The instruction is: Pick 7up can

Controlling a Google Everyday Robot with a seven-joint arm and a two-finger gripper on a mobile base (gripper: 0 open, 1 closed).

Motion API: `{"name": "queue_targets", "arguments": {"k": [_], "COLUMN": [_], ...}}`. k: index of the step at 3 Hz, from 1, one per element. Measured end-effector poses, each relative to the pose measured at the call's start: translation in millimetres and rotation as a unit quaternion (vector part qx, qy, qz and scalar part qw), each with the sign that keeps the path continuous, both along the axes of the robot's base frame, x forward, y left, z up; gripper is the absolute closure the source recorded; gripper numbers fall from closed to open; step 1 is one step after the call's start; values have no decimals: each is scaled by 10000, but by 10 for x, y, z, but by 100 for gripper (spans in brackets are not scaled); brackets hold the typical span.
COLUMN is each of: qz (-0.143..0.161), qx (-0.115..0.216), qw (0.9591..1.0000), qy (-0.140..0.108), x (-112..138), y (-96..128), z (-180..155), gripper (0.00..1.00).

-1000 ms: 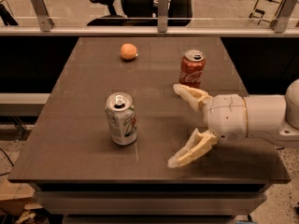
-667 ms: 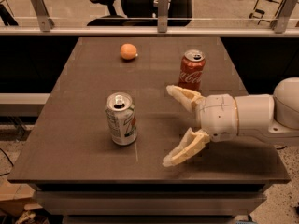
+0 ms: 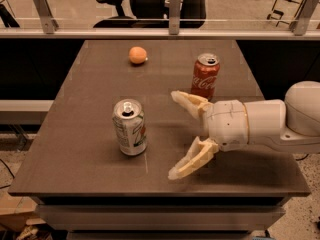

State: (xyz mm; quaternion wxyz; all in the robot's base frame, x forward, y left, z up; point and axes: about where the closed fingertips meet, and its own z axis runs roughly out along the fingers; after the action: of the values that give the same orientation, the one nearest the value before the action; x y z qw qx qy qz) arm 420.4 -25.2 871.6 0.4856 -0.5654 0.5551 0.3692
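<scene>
1. Gripper (image 3: 172, 134): enters from the right of the view on a white arm (image 3: 265, 124) and hovers over the front-right part of the table (image 3: 75, 134). Fingers are spread wide w/ nothing btwn them, tips pointing leftward.
2. 7up can (image 3: 130, 127): upright on the table, just left of the fingertips, approx. level w/ the gap. It touches neither finger and isn't inside the opening.
3. Coca-Cola can (image 3: 205, 76): upright, close behind the far finger (image 3: 187, 103). Can't tell if they touch.
4. Orange (image 3: 137, 55): far side of the table, well apart from gripper & 7up can.
5. Beyond the table's far edge: a railing (image 3: 100, 33) and a dark office chair (image 3: 147, 4).
</scene>
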Motion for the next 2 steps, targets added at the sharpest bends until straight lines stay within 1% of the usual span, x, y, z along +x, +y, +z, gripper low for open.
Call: {"name": "queue_targets", "arguments": {"k": [2], "qz": [416], "qx": [106], "qw": [9990], "qy": [81], "x": [-17], "y": [300], "z": [-53], "gripper": [0]}}
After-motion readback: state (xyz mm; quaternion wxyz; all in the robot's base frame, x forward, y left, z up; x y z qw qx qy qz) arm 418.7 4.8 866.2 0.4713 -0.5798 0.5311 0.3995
